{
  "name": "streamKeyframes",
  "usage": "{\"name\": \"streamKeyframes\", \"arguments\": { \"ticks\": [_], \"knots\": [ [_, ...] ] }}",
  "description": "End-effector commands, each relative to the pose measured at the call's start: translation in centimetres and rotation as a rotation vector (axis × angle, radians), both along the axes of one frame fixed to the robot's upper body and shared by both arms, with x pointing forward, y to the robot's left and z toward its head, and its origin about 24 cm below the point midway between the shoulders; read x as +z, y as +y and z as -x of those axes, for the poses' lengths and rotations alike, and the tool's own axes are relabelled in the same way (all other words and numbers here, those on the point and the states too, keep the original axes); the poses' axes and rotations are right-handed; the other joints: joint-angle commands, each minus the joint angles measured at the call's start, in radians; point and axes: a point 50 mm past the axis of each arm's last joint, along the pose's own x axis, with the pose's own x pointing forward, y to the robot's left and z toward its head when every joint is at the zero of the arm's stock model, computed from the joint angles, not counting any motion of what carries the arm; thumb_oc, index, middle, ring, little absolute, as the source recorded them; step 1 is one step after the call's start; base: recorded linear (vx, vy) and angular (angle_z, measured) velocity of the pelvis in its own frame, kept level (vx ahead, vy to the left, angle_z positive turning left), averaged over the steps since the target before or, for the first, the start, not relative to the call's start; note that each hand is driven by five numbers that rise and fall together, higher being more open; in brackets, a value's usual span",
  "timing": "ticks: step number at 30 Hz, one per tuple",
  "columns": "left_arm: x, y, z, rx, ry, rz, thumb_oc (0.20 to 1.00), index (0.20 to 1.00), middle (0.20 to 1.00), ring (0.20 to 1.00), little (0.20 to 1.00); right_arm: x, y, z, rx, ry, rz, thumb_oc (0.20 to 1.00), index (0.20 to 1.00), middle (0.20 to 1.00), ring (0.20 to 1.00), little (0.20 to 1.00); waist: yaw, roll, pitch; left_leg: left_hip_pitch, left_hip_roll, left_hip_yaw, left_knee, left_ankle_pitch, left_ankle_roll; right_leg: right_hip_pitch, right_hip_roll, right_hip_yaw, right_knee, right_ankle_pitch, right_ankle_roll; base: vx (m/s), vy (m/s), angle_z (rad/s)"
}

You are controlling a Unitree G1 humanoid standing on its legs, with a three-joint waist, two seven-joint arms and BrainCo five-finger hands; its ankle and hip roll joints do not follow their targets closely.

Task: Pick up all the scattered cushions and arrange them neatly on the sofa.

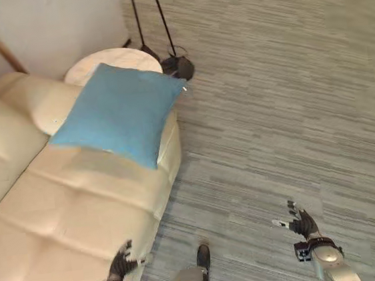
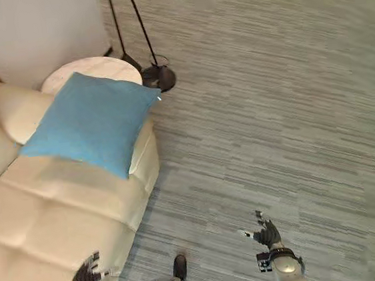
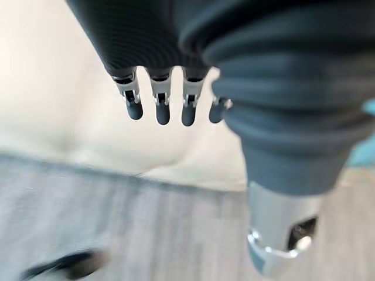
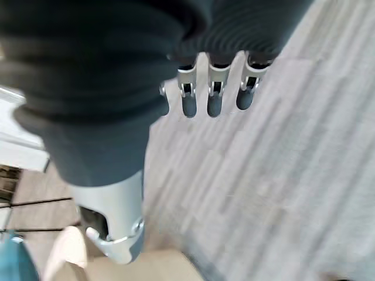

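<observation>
One blue cushion (image 1: 121, 112) lies on the cream sofa (image 1: 68, 213), leaning tilted over the armrest at the far end, beside a small round table (image 1: 115, 59); on the grey carpet (image 1: 292, 116) we see no other cushion. Both our hands hold nothing: the left hand (image 1: 120, 267) hangs with relaxed fingers at the front edge of the seat, and the right hand (image 1: 302, 224) is spread open over the floor. We judge that the cushion should be set straight against the backrest, so we should take it by two opposite edges and not drag it.
</observation>
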Motion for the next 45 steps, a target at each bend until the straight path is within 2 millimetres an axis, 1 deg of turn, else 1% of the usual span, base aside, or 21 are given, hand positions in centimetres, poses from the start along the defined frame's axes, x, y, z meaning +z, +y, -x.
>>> {"name": "streamKeyframes", "arguments": {
  "ticks": [1, 2, 3, 4, 9, 12, 13, 14, 15, 18, 20, 24, 26, 28, 31, 33, 36, 39, 41, 43, 45],
  "knots": [
    [1.0, 0.8, -0.1, 0.015, -0.066, -0.023, 1.000, 1.000, 1.000, 1.000, 1.000, 1.8, -0.4, -2.4, 0.051, -0.090, 0.035, 1.000, 1.000, 1.000, 1.000, 1.000, 0.026, 0.024, 0.040, 0.050, 0.111, -0.029, 0.081, -0.152, -0.017, 0.113, 0.019, -0.080, -0.607, 0.172, -0.023, 0.95, -0.227, 0.34],
    [0.5, 0.6, 0.4, 0.031, -0.040, -0.019, 1.000, 1.000, 1.000, 1.000, 1.000, 1.9, -0.4, -2.6, 0.052, -0.091, 0.030, 1.000, 1.000, 1.000, 1.000, 1.000, 0.002, 0.030, 0.045, 0.160, 0.130, -0.063, 0.043, -0.211, -0.049, 0.054, 0.009, -0.080, -0.807, 0.200, 0.010, 1.28, -0.509, 0.25],
    [0.0, 0.1, 0.6, 0.032, -0.033, -0.019, 1.000, 1.000, 1.000, 1.000, 1.000, 1.9, -0.8, -2.3, 0.032, -0.091, 0.043, 1.000, 1.000, 1.000, 1.000, 1.000, -0.027, 0.038, 0.041, 0.233, 0.152, -0.125, 0.013, -0.235, -0.083, 0.023, 0.025, 0.020, -0.899, 0.248, 0.049, 1.39, -0.824, 0.10],
    [-0.7, -0.2, 1.2, 0.028, 0.002, -0.023, 1.000, 1.000, 1.000, 1.000, 1.000, 1.7, -0.6, -2.1, 0.036, -0.083, 0.040, 1.000, 1.000, 1.000, 1.000, 1.000, -0.032, 0.023, 0.011, 0.287, 0.200, -0.163, -0.014, -0.201, -0.125, 0.041, 0.015, -0.004, -0.880, 0.256, 0.047, 1.01, -0.707, 1.02],
    [-1.1, -1.2, 0.9, 0.022, 0.015, 0.016, 1.000, 1.000, 1.000, 1.000, 1.000, 2.1, -1.3, -2.4, 0.024, -0.097, 0.058, 1.000, 1.000, 1.000, 1.000, 1.000, -0.049, 0.033, -0.004, 0.234, 0.263, -0.156, 0.048, -0.077, -0.154, 0.105, 0.043, -0.056, -0.882, 0.215, 0.018, 0.25, -0.298, 1.18],
    [-1.3, -2.0, 0.3, 0.013, 0.008, 0.053, 1.000, 1.000, 1.000, 1.000, 1.000, 2.1, -2.1, -2.3, 0.005, -0.088, 0.077, 1.000, 1.000, 1.000, 1.000, 1.000, -0.057, 0.043, -0.022, 0.218, 0.283, -0.074, 0.024, -0.072, -0.150, 0.157, 0.038, -0.117, -0.891, 0.177, 0.002, 0.14, -0.220, 0.76],
    [-1.3, -2.3, 0.2, 0.005, 0.007, 0.058, 1.000, 1.000, 1.000, 1.000, 1.000, 2.2, -2.4, -2.3, 0.001, -0.090, 0.088, 1.000, 1.000, 1.000, 1.000, 1.000, -0.056, 0.047, -0.025, 0.214, 0.274, -0.050, 0.010, -0.088, -0.147, 0.176, 0.039, -0.137, -0.899, 0.168, 0.001, 0.16, -0.213, 0.78],
    [-1.4, -2.5, 0.1, -0.003, 0.014, 0.065, 1.000, 1.000, 1.000, 1.000, 1.000, 2.2, -2.9, -2.2, -0.011, -0.088, 0.094, 1.000, 1.000, 1.000, 1.000, 1.000, -0.056, 0.045, -0.037, 0.184, 0.229, 0.003, -0.020, -0.119, -0.134, 0.214, 0.039, -0.166, -0.929, 0.158, 0.001, 0.12, -0.150, 1.05],
    [-1.4, -2.5, 0.1, -0.003, 0.014, 0.065, 1.000, 1.000, 1.000, 1.000, 1.000, 2.2, -2.9, -2.2, -0.011, -0.088, 0.094, 1.000, 1.000, 1.000, 1.000, 1.000, -0.056, 0.045, -0.037, 0.184, 0.229, 0.003, -0.020, -0.119, -0.134, 0.214, 0.039, -0.166, -0.929, 0.158, 0.001, 0.11, -0.117, 1.21],
    [-1.7, -1.9, 0.8, 0.033, 0.031, 0.059, 1.000, 1.000, 1.000, 1.000, 1.000, 1.4, -3.2, -1.6, -0.036, -0.048, 0.085, 1.000, 1.000, 1.000, 1.000, 1.000, -0.039, 0.038, -0.043, 0.145, 0.183, 0.091, -0.027, -0.127, -0.123, 0.269, 0.053, -0.199, -0.958, 0.149, -0.004, 0.12, -0.071, 1.11],
    [-2.1, -1.2, 2.0, 0.068, 0.059, 0.062, 1.000, 1.000, 1.000, 1.000, 1.000, 1.0, -3.1, -1.3, -0.031, -0.023, 0.089, 1.000, 1.000, 1.000, 1.000, 1.000, -0.017, 0.034, -0.050, 0.148, 0.151, 0.062, -0.043, -0.119, -0.116, 0.298, 0.063, -0.197, -0.976, 0.155, -0.006, 0.15, -0.032, 0.80],
    [-2.6, -0.7, 3.3, 0.104, 0.098, 0.064, 1.000, 1.000, 1.000, 1.000, 1.000, 0.6, -3.0, -1.1, -0.019, 0.003, 0.097, 1.000, 1.000, 1.000, 1.000, 1.000, 0.008, 0.031, -0.054, 0.173, 0.131, 0.036, -0.077, -0.112, -0.108, 0.324, 0.077, -0.189, -0.998, 0.158, -0.009, 0.05, 0.024, -0.12],
    [-2.5, -0.6, 3.4, 0.110, 0.095, 0.068, 1.000, 1.000, 1.000, 1.000, 1.000, 0.4, -2.6, -1.3, 0.000, 0.015, 0.101, 1.000, 1.000, 1.000, 1.000, 1.000, 0.032, 0.022, -0.054, 0.156, 0.102, -0.041, -0.100, -0.095, -0.106, 0.317, 0.093, -0.163, -1.025, 0.172, -0.005, 0.00, 0.051, -0.65],
    [-2.2, -0.1, 3.0, 0.125, 0.076, 0.060, 1.000, 1.000, 1.000, 1.000, 1.000, 0.2, -2.3, -1.5, 0.015, 0.023, 0.106, 1.000, 1.000, 1.000, 1.000, 1.000, 0.054, 0.001, -0.028, 0.096, 0.068, -0.119, -0.001, -0.102, -0.113, 0.294, 0.099, -0.122, -1.006, 0.169, -0.015, -0.04, 0.063, -0.39],
    [-2.3, -0.2, 2.6, 0.106, 0.085, 0.056, 1.000, 1.000, 1.000, 1.000, 1.000, -0.2, -2.7, -1.2, 0.014, 0.055, 0.127, 1.000, 1.000, 1.000, 1.000, 1.000, 0.077, -0.010, -0.005, 0.034, 0.034, -0.170, 0.081, -0.121, -0.120, 0.281, 0.102, -0.109, -0.998, 0.161, -0.016, -0.07, 0.056, -0.02],
    [-2.4, -0.1, 3.0, 0.113, 0.098, 0.056, 1.000, 1.000, 1.000, 1.000, 1.000, -0.3, -2.7, -1.1, 0.023, 0.069, 0.139, 1.000, 1.000, 1.000, 1.000, 1.000, 0.097, -0.016, -0.013, 0.045, 0.041, -0.178, 0.089, -0.146, -0.109, 0.289, 0.100, -0.129, -0.980, 0.154, -0.014, 0.08, 0.080, 0.13],
    [-2.4, 0.6, 3.2, 0.143, 0.102, 0.048, 1.000, 1.000, 1.000, 1.000, 1.000, -0.5, -2.6, -1.1, 0.004, 0.068, 0.112, 1.000, 1.000, 1.000, 1.000, 1.000, 0.109, -0.025, -0.017, 0.057, 0.037, -0.197, 0.074, -0.141, -0.099, 0.296, 0.089, -0.154, -0.952, 0.148, -0.009, 0.09, 0.056, 0.23],
    [-2.3, 1.6, 3.7, 0.180, 0.107, 0.039, 1.000, 1.000, 1.000, 1.000, 1.000, -0.4, -2.4, -1.4, 0.004, 0.065, 0.108, 1.000, 1.000, 1.000, 1.000, 1.000, 0.129, -0.019, -0.020, 0.094, 0.040, -0.219, 0.041, -0.142, -0.078, 0.286, 0.047, -0.170, -0.857, 0.139, -0.006, 0.11, 0.079, 0.35],
    [-2.3, 1.7, 3.9, 0.180, 0.113, 0.028, 1.000, 1.000, 1.000, 1.000, 1.000, -0.1, -2.3, -1.7, -0.002, 0.044, 0.101, 1.000, 1.000, 1.000, 1.000, 1.000, 0.124, -0.010, -0.021, 0.124, 0.039, -0.250, 0.019, -0.135, -0.071, 0.263, 0.044, -0.141, -0.800, 0.143, -0.007, 0.12, 0.050, 0.15],
    [-2.2, 1.4, 3.8, 0.159, 0.100, 0.021, 1.000, 1.000, 1.000, 1.000, 1.000, 0.4, -2.8, -1.8, -0.020, 0.018, 0.105, 1.000, 1.000, 1.000, 1.000, 1.000, 0.097, 0.006, -0.027, 0.176, 0.034, -0.306, -0.033, -0.117, -0.071, 0.216, 0.080, -0.062, -0.807, 0.138, -0.016, 0.18, 0.023, 0.37],
    [-2.2, 1.4, 3.8, 0.159, 0.100, 0.021, 1.000, 1.000, 1.000, 1.000, 1.000, 0.4, -2.8, -1.8, -0.020, 0.018, 0.105, 1.000, 1.000, 1.000, 1.000, 1.000, 0.093, 0.005, -0.030, 0.172, 0.032, -0.310, -0.036, -0.112, -0.070, 0.214, 0.079, -0.065, -0.810, 0.141, -0.015, 0.16, -0.059, 0.93]
  ]
}}
